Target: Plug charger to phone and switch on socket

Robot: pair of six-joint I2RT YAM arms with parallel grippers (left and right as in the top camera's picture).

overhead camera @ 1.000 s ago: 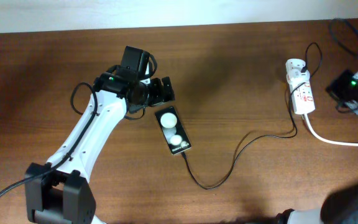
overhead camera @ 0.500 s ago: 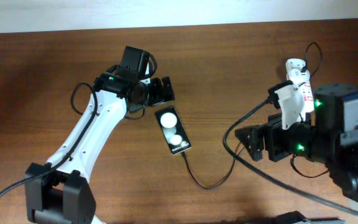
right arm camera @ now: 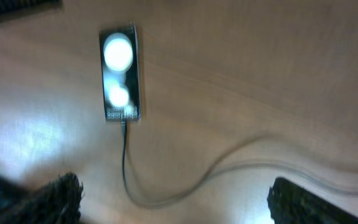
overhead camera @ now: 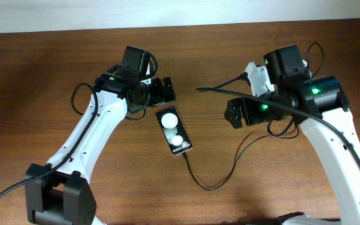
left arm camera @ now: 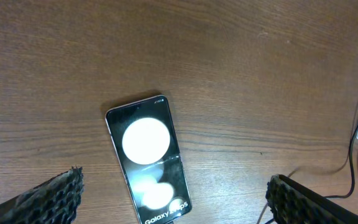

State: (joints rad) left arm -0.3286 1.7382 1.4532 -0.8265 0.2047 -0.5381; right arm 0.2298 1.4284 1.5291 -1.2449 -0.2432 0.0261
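on the brown wooden table (overhead camera: 42, 62), a small flat black rectangular phone (overhead camera: 174, 131) with two white round discs, the larger at the far end, small white text at the end nearer the arms' bases. lying flat, near the middle of the table. from the text end, a long thin black charger cable (overhead camera: 211, 185), looping across the wood and up under the right arm (overhead camera: 330, 134). plug tip touching the phone's text end; impossible to tell whether fully seated.

left tool (overhead camera: 165, 91) just beside the phone's far end, released and empty. in the left wrist view, ridged black fingers (left arm camera: 51, 198) spread wide at the lower corners, phone on the table between and beyond them.

right tool (overhead camera: 233, 114) off to the phone's right, well apart from it, likewise released and empty. in the blurred right wrist view, fingers (right arm camera: 312, 202) far apart, phone and cable on the table below.

white oblong power strip not to be made out from overhead, right arm covering that part of the table.
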